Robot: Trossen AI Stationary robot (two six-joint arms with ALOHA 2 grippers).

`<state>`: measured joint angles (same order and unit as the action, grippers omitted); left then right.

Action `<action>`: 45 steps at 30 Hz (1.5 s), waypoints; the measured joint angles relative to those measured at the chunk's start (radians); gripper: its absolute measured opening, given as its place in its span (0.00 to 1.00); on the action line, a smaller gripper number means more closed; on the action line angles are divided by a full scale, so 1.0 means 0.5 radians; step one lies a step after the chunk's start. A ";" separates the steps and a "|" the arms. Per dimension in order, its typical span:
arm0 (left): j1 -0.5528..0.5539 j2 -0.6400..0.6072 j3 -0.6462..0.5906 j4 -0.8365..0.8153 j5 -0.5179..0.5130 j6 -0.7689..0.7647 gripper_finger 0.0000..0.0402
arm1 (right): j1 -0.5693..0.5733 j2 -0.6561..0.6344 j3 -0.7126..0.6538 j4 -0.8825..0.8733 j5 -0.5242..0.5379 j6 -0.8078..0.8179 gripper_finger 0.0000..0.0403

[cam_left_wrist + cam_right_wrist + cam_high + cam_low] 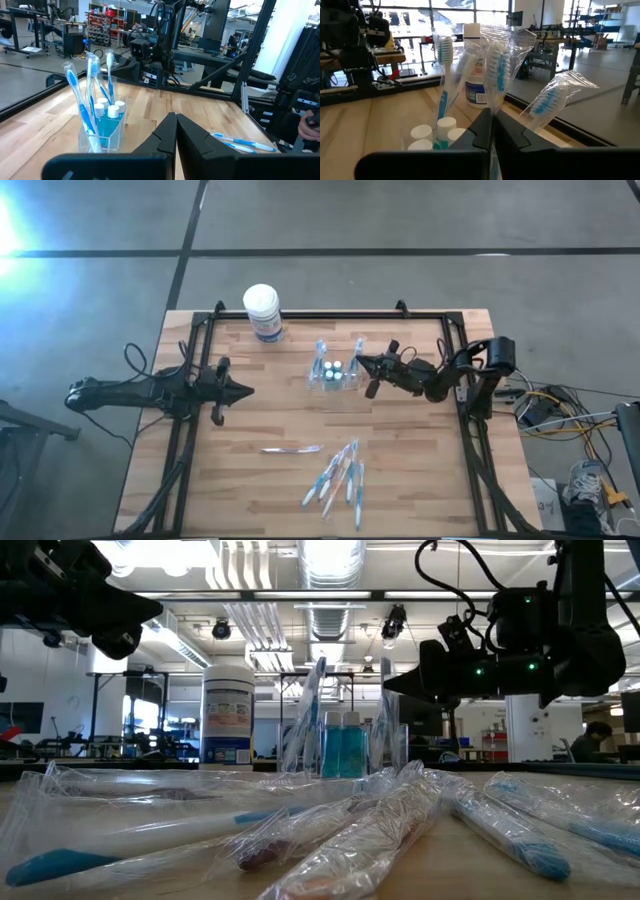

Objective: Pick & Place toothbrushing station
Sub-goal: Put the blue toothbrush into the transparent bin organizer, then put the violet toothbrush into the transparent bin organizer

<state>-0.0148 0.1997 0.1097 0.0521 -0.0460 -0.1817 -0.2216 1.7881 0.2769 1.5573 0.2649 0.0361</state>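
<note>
The toothbrushing station (332, 378) is a see-through holder near the table's middle. It holds small white-capped blue bottles (109, 111) and upright wrapped toothbrushes (75, 92). My right gripper (491, 114) is shut at the station's right side (358, 361), with a wrapped toothbrush (497, 65) rising from its fingertips. My left gripper (250, 390) waits shut to the station's left, pointing at it with nothing between its fingers (176, 117). My right gripper pinches the wrapped toothbrush between its two fingertips, just below the bristle head. The fingers lie level and come from the table's right. The toothbrush stands upright between them, bristle head up. The fingers hide its lower end, so I cannot tell whether it rests in the station.
A white tub with a blue label (263, 310) stands at the far edge, left of the station. Several wrapped toothbrushes (338, 475) lie near the front edge, and one (291, 448) lies apart to their left. A black frame (330, 313) runs around the table.
</note>
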 joint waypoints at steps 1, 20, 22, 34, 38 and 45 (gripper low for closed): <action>0.000 0.000 0.000 0.001 0.000 -0.004 0.04 | 0.002 -0.008 -0.006 0.000 0.000 -0.012 0.03; -0.001 0.000 0.000 0.009 0.000 -0.037 0.03 | 0.001 -0.364 -0.308 0.002 0.159 0.072 0.23; 0.000 0.000 0.000 0.009 0.000 -0.037 0.03 | 0.001 -0.464 -0.364 0.003 0.159 0.073 0.24; -0.001 -0.004 0.001 0.016 0.138 -0.032 0.03 | 0.016 -1.321 -0.539 -0.461 -0.351 0.146 0.22; 0.000 -0.005 0.007 0.015 0.144 0.002 0.03 | 0.015 -1.673 -0.536 -0.870 -0.484 0.145 0.15; -0.001 -0.006 0.010 0.017 0.148 0.029 0.02 | 0.016 -2.287 -0.536 -1.706 -0.497 0.132 0.03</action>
<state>-0.0151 0.1967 0.1145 0.0605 0.0280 -0.1671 -0.2138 0.6446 0.0090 0.7041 0.0165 0.1020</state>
